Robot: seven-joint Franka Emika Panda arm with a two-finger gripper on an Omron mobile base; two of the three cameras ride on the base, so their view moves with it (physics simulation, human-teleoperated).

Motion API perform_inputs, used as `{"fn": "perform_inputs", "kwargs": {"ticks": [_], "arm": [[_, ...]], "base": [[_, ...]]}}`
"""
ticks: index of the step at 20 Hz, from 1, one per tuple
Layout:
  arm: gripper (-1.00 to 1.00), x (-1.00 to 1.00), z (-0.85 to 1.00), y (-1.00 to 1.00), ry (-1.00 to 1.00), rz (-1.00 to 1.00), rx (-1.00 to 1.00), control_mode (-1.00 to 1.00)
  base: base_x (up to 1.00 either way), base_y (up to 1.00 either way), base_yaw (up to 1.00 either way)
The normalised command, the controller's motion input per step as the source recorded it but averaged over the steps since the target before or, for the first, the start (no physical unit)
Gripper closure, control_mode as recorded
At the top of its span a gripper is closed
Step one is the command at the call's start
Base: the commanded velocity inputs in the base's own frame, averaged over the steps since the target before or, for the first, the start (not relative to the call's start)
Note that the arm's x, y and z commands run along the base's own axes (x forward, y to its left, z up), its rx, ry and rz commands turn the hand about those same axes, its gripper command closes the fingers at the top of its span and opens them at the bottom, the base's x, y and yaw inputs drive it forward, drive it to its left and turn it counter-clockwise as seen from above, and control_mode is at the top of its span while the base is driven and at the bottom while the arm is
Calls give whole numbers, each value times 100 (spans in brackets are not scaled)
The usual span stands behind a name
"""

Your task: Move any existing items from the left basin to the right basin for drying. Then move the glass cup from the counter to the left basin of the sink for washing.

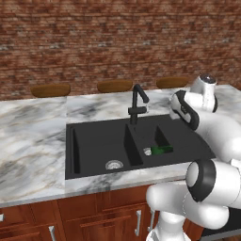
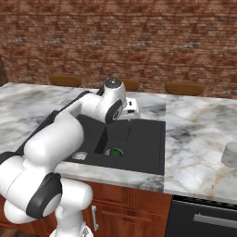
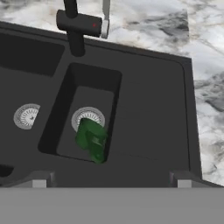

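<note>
Dark fingertips (image 3: 39, 181) of the gripper (image 3: 111, 183) stand far apart at the bottom of the hand view, holding nothing; just above them, at frame centre, the green item (image 3: 92, 140) lies in the narrower right basin (image 3: 94, 81), partly over its silver drain (image 3: 88, 118); the wider left basin (image 3: 26, 54) sits at left; the black faucet (image 3: 76, 24) rises at top; the glass cup (image 2: 230, 154) stands on the marble counter (image 2: 199, 134) at the right edge of the right base view.

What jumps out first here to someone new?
The black double sink set in the white marble counter, with the glossy green item lying in the narrower right basin beside its drain. The white arm reaches over the sink, its gripper open above that basin. A pale glass cup stands on the counter at far right.
</note>
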Motion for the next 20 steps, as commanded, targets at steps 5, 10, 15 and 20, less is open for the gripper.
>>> {"fn": "perform_inputs", "kwargs": {"ticks": [5,10,15,20], "arm": [[-100,-13,29,-53,0,-12,0,-100],[-100,-14,24,-57,0,-12,0,-100],[-100,-14,16,-64,0,-13,0,-100],[-100,-15,7,-65,1,-14,0,-100]], "base": [[0,0,0],[0,0,0],[0,0,0],[0,0,0]]}}
